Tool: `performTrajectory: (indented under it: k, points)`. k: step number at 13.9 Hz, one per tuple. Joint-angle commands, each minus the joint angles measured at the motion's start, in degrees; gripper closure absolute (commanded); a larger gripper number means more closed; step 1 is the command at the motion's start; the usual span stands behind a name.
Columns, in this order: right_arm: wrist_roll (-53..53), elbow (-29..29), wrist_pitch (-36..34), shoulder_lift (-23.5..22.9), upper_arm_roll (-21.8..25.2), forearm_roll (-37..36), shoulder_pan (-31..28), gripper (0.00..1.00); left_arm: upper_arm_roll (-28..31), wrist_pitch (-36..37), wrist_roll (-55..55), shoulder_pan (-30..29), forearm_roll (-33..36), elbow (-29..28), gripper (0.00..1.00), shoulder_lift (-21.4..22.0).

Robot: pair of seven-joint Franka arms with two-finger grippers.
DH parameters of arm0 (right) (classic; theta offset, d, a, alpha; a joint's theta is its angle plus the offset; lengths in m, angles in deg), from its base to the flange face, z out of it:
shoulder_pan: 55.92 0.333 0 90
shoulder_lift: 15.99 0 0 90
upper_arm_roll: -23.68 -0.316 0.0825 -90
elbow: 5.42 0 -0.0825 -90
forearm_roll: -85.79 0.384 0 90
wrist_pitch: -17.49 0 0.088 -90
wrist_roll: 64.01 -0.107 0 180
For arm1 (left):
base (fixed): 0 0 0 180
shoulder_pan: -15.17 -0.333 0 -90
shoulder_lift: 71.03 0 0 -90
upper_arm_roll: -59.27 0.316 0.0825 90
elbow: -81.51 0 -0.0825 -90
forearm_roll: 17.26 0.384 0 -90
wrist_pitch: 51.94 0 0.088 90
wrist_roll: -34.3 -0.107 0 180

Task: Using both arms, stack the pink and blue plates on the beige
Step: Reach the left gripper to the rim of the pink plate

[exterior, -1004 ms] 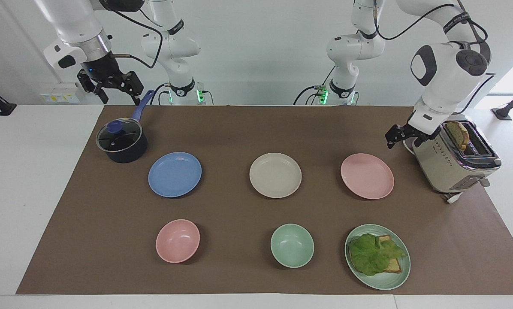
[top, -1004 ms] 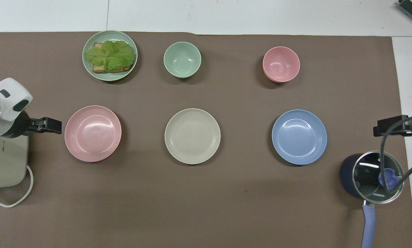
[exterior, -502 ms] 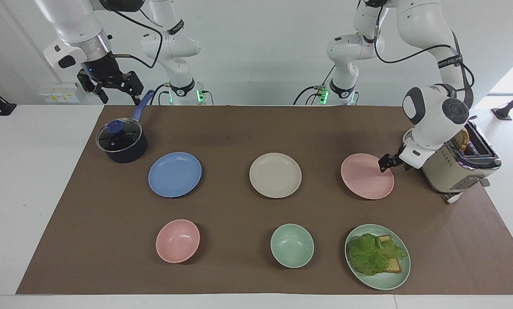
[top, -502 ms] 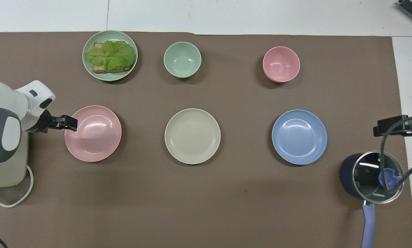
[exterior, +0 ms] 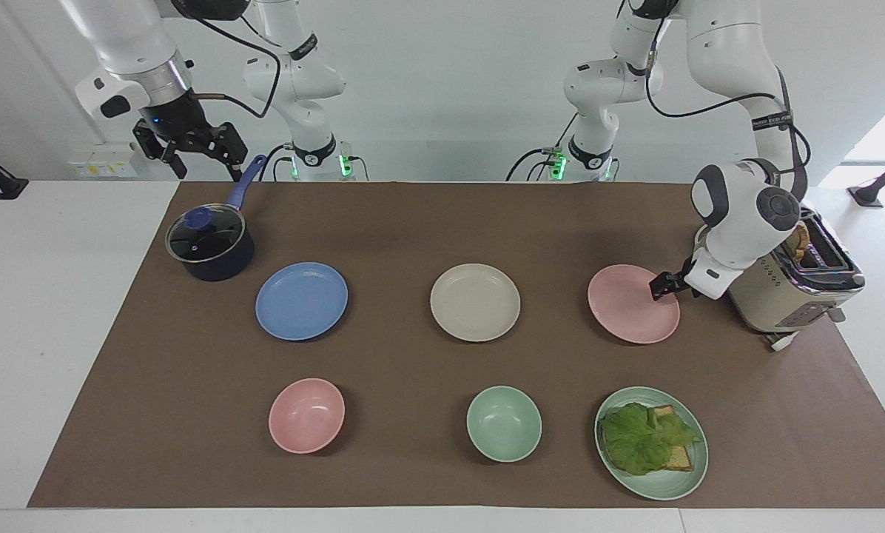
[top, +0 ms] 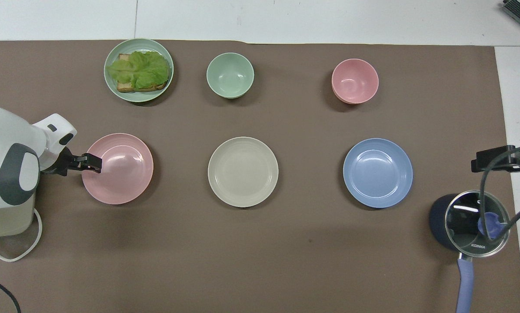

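At the pink plate (exterior: 631,307) rim, left claw (exterior: 661,286) gapes.

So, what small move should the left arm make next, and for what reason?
Probably close the open fingers of the left gripper on the rim of the pale pink round glossy plate. That gripper sits at the plate's edge nearest the beige toaster, and the plate still lies flat on the brown mat. The right gripper waits open above the dark blue lidded pot.
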Motion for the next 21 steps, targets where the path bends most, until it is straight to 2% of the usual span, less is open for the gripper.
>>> performTrajectory:
  k: [1,5,6,11,12,17,21]
  points:
    - [1.3,0.0,0.7,0.2,0.2,-0.2,-0.2,0.00,-0.1,-0.9,-0.6,-0.6,-0.6,-1.8,0.04,0.7]
    - [1.4,0.0,0.7,0.2,0.2,-0.2,-0.2,0.00,-0.1,0.1,-0.5,-0.6,-0.6,-2.2,0.29,0.8]
    - [1.4,0.0,0.7,0.2,0.2,-0.2,-0.2,0.00,-0.1,0.1,-0.5,-0.6,-0.6,-2.3,0.38,0.8]
    - [1.4,0.0,0.7,0.2,0.2,-0.2,-0.2,0.00,0.0,0.9,-0.4,-0.7,-0.6,-2.4,0.94,0.8]
    - [1.3,0.0,0.7,0.2,0.2,-0.2,-0.2,0.00,0.0,1.5,-0.6,-0.7,-0.6,-2.3,1.00,0.8]
    - [1.3,0.0,0.7,0.2,0.2,-0.2,-0.2,0.00,-0.1,8.0,-1.1,-1.3,-0.5,0.7,1.00,0.9]
    - [1.4,0.0,0.7,0.2,0.2,-0.2,-0.2,0.00,-0.6,20.5,-1.2,-0.2,-1.7,9.7,1.00,1.1]
